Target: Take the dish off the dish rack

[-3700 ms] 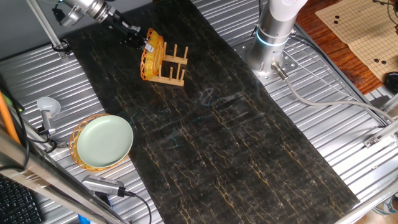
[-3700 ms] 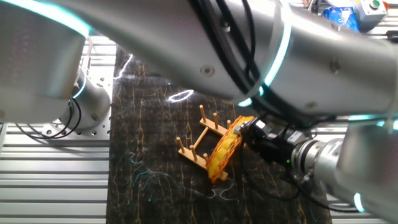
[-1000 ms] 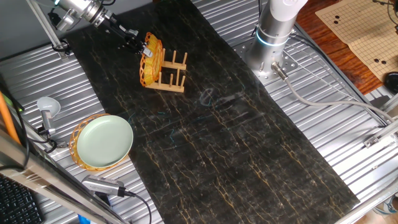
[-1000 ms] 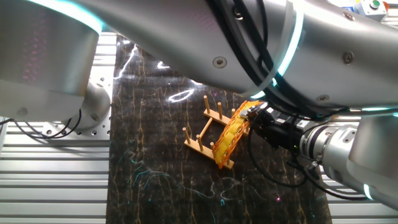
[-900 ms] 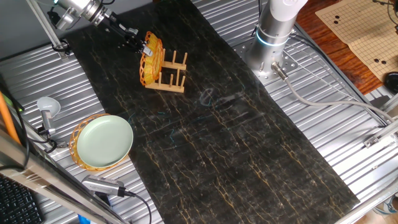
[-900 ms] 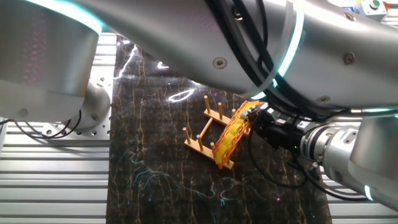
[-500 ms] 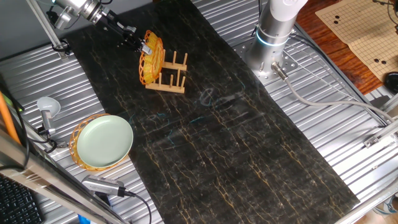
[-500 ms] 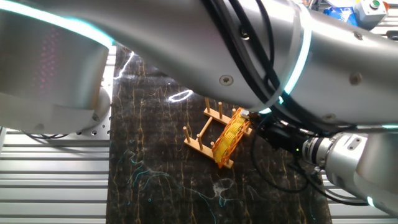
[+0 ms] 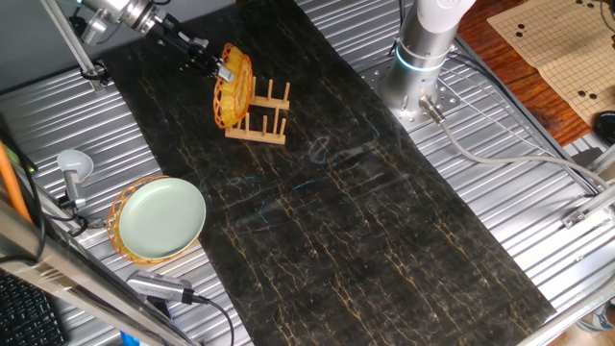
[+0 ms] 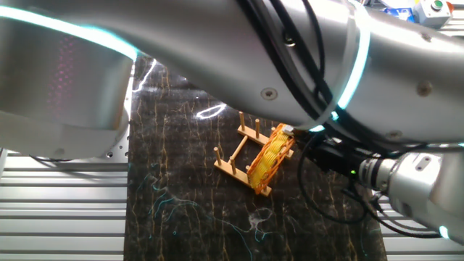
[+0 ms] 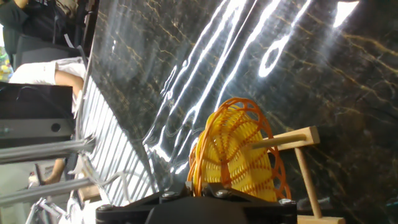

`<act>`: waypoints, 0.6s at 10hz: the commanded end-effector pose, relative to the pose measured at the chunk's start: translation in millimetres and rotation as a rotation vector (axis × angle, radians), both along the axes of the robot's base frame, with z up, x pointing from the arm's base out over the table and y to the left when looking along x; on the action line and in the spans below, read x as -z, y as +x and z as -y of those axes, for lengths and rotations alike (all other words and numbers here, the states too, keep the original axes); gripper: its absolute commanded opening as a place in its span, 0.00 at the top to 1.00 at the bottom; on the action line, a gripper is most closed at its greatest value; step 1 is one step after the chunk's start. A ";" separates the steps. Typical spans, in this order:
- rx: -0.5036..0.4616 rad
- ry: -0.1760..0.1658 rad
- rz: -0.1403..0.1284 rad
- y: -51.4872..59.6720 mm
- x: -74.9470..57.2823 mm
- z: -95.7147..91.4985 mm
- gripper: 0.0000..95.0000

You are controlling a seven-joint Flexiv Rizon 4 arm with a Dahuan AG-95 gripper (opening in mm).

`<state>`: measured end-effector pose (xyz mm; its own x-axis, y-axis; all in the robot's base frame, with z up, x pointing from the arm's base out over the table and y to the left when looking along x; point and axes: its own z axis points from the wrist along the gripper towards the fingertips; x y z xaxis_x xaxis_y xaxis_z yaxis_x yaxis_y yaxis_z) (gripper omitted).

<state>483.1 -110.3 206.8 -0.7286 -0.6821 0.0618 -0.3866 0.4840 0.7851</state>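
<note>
The dish (image 9: 233, 85) is an orange-yellow woven plate. It stands on edge between the pegs at the left end of the small wooden dish rack (image 9: 264, 117), on the dark mat. My gripper (image 9: 213, 67) reaches in from the upper left and is shut on the dish's top rim. In the other fixed view the dish (image 10: 269, 161) leans in the rack (image 10: 233, 159), with my gripper (image 10: 293, 138) at its upper right edge. In the hand view the dish (image 11: 239, 155) fills the lower middle, its rim runs between my fingertips (image 11: 200, 186), and a rack peg (image 11: 287, 139) crosses in front of it.
A smooth pale green plate (image 9: 161, 215) lies in another wicker plate at the left front, off the mat. The arm's base (image 9: 420, 60) stands at the mat's far right edge. A Go board (image 9: 562, 43) lies top right. A metal stand (image 9: 73, 170) and cables line the left side.
The dish's top edge and my gripper have shifted slightly up and away in the fixed view. The rack has shifted a little toward the front. My grip on the rim is unchanged.
</note>
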 end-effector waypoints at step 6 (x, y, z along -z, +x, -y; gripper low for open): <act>0.028 -0.037 -0.034 3.0 -30.9 -8.4 1.00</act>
